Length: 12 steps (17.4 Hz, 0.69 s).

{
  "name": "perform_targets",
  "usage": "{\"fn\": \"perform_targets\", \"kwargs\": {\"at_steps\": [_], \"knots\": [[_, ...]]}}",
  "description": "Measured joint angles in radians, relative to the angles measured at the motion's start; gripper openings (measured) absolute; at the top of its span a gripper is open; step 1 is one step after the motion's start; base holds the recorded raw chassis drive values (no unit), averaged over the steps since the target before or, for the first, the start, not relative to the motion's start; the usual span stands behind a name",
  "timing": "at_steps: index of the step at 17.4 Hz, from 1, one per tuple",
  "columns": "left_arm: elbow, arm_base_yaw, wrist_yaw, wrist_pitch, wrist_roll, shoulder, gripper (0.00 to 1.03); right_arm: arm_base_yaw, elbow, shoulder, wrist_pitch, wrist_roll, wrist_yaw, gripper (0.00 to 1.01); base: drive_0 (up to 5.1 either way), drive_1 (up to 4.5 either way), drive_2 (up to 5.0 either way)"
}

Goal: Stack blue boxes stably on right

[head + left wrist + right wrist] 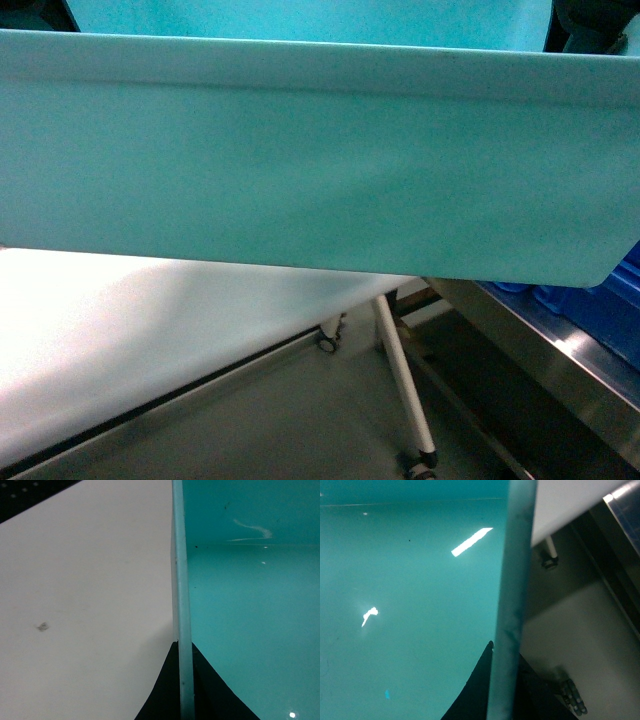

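Head view: the wide turquoise plastic tub with smooth tapered walls and rolled rim (300, 170) fills the upper two thirds of the frame, side wall facing the camera, rim band along the top. It's up off the white tabletop (120, 340), which shows in the lower left below the tub's bottom edge.

My left gripper (181, 690): dark fingers (160, 695) sit at the bottom centre of the left wrist view, one on each side of the tub's rim, which runs as a vertical pale strip up the middle of the frame. Jaws are clamped on that rim; outer finger over the white tabletop side, inner finger over the tub's floor on the right of the frame.

My right gripper (501, 690): same picture mirrored. Dark fingers (470, 695) at the bottom centre straddle the rim strip and pinch it. Tub interior takes the left of the frame, with light glints on it. On the right of the frame, grey floor (570, 630), a white table leg with a caster (549, 555) near the top, and another caster (572, 697) at the lower right.

Dark-blue plastic crate (610, 300): only a corner visible at the right edge of the head view, below the tub's lower right corner, sitting on a stainless steel surface (560, 350). Tub and crate look apart; can't tell the gap. White table leg with caster (405, 380) at bottom centre.
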Motion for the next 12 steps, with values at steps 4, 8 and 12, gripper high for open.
{"fn": "perform_targets", "kwargs": {"at_steps": [4,8,12], "knots": [[0.0,0.0,0.002,0.001,0.0,0.0,0.02,-0.001,0.0,0.0,-0.002,0.0,0.0,0.08,2.7,-5.92,-2.5],[0.0,-0.002,0.0,-0.002,0.0,-0.001,0.02,0.0,0.0,0.0,-0.002,0.0,0.0,0.08,2.7,-5.92,-2.5],[0.0,-0.002,0.0,-0.002,0.0,0.0,0.02,-0.001,0.0,0.0,-0.002,0.0,0.0,0.08,2.7,-5.92,-2.5]]}}
